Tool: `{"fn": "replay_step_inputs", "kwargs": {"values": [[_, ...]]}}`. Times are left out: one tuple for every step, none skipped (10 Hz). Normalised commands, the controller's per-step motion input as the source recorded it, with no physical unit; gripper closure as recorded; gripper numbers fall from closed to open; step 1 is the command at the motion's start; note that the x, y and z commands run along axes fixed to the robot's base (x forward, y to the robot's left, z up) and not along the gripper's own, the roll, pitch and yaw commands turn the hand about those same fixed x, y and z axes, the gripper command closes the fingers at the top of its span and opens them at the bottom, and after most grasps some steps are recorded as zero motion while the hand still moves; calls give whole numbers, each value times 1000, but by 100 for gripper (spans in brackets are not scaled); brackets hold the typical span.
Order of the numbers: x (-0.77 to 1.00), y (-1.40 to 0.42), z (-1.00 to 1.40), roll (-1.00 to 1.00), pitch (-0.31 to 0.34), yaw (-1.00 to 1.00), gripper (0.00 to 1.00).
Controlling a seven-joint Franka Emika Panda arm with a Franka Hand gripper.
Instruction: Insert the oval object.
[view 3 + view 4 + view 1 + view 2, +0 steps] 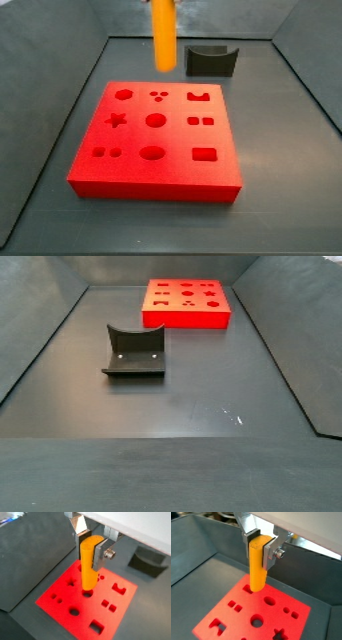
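While end effector [91,546] grips, oval object [88,564] hangs vertical.

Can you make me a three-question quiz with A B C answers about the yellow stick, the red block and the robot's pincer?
1. Where is the oval object?
A. In the pincer, above the red block
B. Lying on the floor
C. In the dark holder

2. What colour is the block with the holes?
A. Blue
B. Red
C. Green

3. Is the peg inserted?
A. Fully
B. Not yet
C. It broke

Answers: 1 A, the fingers clamp its top. 2 B, it is bright red. 3 B, a side view shows it hanging clear above the block.
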Motion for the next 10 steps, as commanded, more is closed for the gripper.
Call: {"fn": "replay_step_inputs", "kwargs": {"values": [[-11, -360, -294, 191, 47, -766, 100], [-49, -314, -283, 213, 66, -786, 100], [-63, -260, -286, 221, 66, -814, 100], [-109, -180, -271, 233, 86, -857, 100], [-111, -83, -249, 210, 87, -883, 100], [-100, -17, -271, 197, 67, -914, 100], [-74, 0, -349, 130, 51, -977, 100], [-63, 0, -394, 116, 41, -994, 100], [-63, 0, -383, 113, 46, -997, 100], [-63, 0, -383, 111, 49, -997, 100]]}}
